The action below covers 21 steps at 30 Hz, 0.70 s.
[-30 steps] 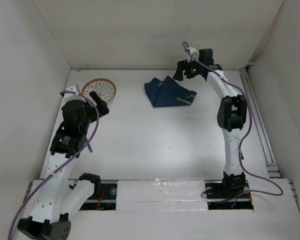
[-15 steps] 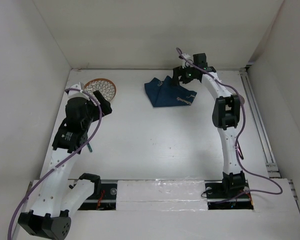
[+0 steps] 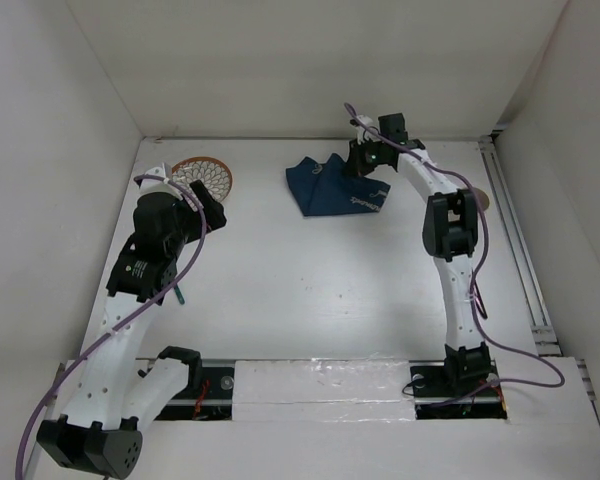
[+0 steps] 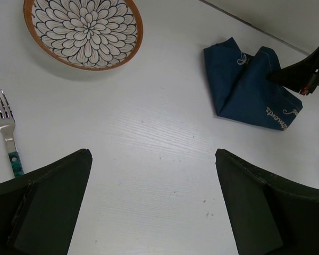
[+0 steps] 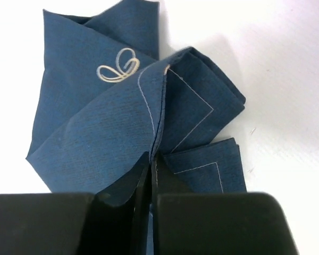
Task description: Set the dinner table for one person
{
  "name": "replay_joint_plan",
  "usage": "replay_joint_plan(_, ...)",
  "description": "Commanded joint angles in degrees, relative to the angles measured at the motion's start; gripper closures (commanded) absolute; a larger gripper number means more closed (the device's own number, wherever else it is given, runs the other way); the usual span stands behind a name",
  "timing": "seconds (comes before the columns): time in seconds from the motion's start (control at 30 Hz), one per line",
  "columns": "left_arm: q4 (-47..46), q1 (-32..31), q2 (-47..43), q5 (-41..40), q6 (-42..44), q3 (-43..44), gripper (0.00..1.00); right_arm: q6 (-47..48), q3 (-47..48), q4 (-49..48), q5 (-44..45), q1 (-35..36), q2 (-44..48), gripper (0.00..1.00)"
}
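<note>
right gripper (image 3: 365, 158) has slid left since a second ago and now sits on the rumpled navy placemat (image 3: 332, 190), clamped on a raised fold, probably to drag the cloth out flat. left gripper (image 3: 204, 207) hangs spread apart near the flower-pattern plate (image 3: 202, 175), with the fork (image 4: 8, 133) beside it. dinner table (image 3: 310, 290): plain matte white, spanning the floor beneath both arms.

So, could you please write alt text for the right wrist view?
The right gripper pinches a raised fold of a crumpled navy placemat with white stitching, which lies on the white dinner table.
</note>
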State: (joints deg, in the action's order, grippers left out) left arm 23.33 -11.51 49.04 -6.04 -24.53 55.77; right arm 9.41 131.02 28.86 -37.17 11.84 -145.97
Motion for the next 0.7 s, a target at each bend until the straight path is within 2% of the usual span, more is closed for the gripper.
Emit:
replay_joint_plan(0.0, -2.2, 0.2, 0.2, 0.6, 1.1, -0.4, 0.0, 0.4, -3.2, -6.2, 0.2, 1.4, 8.5, 0.95)
replay_joint_plan(0.03, -2.2, 0.2, 0.2, 1.1, 1.1, -0.4, 0.0, 0.4, -6.8, -7.0, 0.2, 2.8, 11.9, 0.95)
replay_joint_plan(0.07, -2.2, 0.2, 0.2, 1.1, 1.1, -0.4, 0.0, 0.4, -9.3, -9.7, 0.8, 3.4, 14.0, 1.0)
replay_joint_plan(0.27, -2.2, 0.2, 0.7, 1.1, 1.1, -0.4, 0.0, 0.4, -30.2, -19.0, 4.6, 10.1, 31.1, 1.0)
replay_joint_plan(0.47, -2.2, 0.2, 0.7, 1.6, 1.1, -0.4, 0.0, -1.4, -43.2, -20.3, 8.2, 17.3, 39.7, 0.95)
replay_joint_plan(0.5, -2.2, 0.2, 0.7, 1.1, 1.1, -0.4, 0.0, -1.9, -47.8, -20.3, 8.2, 19.4, 42.4, 0.91)
replay_joint_plan(0.57, -2.2, 0.2, 0.7, 1.1, 1.1, -0.4, 0.0, -3.2, -53.8, -23.9, 7.6, 21.9, 46.2, 0.75)
replay_joint_plan(0.63, -2.2, 0.2, 0.7, 1.1, 1.1, -0.4, 0.0, -5.3, -62.8, -27.9, 8.3, 26.3, 53.2, 0.49)
replay_joint_plan(0.67, -2.2, 0.2, 0.7, 1.1, 1.1, -0.4, 0.0, -5.8, -65.4, -28.8, 9.6, 27.9, 55.6, 0.46)
